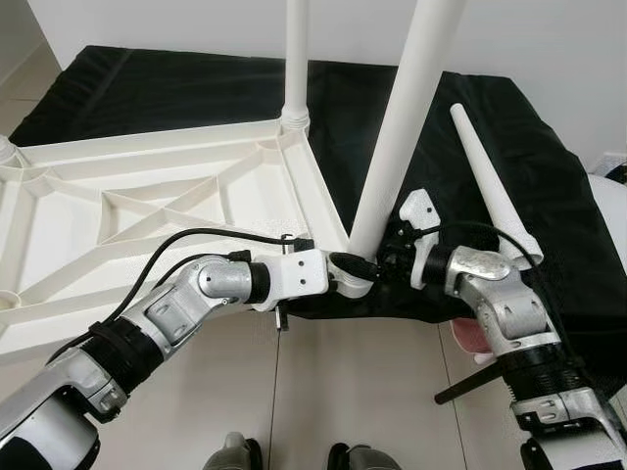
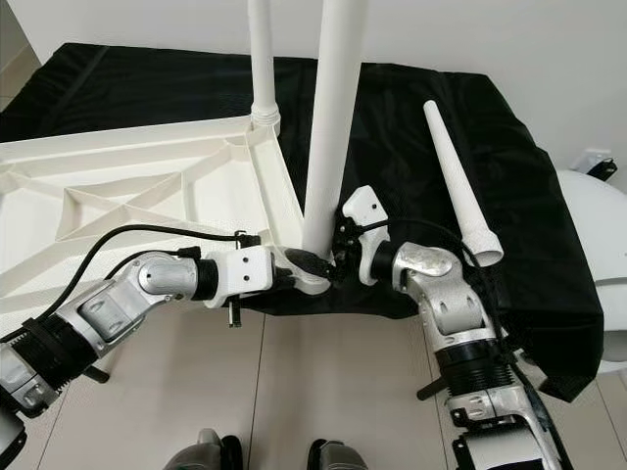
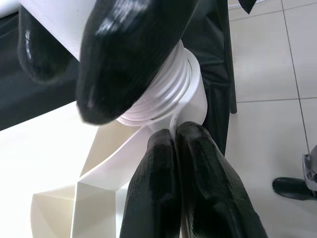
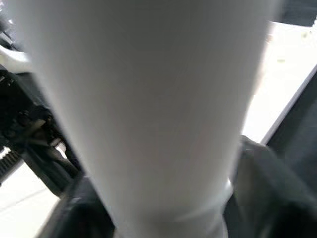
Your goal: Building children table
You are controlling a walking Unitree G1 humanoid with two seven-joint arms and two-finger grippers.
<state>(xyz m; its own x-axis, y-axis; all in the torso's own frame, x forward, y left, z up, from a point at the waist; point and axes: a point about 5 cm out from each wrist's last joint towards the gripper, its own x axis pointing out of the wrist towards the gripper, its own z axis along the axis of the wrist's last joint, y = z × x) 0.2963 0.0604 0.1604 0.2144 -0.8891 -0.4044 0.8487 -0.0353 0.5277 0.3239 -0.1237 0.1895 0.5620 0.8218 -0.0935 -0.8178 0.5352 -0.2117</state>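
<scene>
Upside-down white plastic table top (image 1: 147,211) lying ribbed side up on a black cloth (image 1: 509,147), near corner reaching the cloth's front edge above the tiled floor (image 1: 353,392). Already standing upright in the far corner socket: one white leg (image 1: 296,59). Planted at the near corner: a second, thicker-looking white leg (image 1: 402,127), leaning slightly to the right, threaded base sitting at the corner socket (image 3: 190,94). Closed on the top's rim beside that leg's base from the left: left tool (image 1: 355,266), black fingers (image 3: 133,44) pressed against the rim at the corner of the top. Reaching in from the right at a slightly higher spot on the leg: right tool (image 2: 339,245), black fingers (image 4: 257,183) on either side of the white shaft, apparently gripping it, though the contact is blurred at such close range. Lying loose on the cloth to the right, well apart from the top: a third tapered leg (image 1: 490,186), wide end toward the robot.
</scene>
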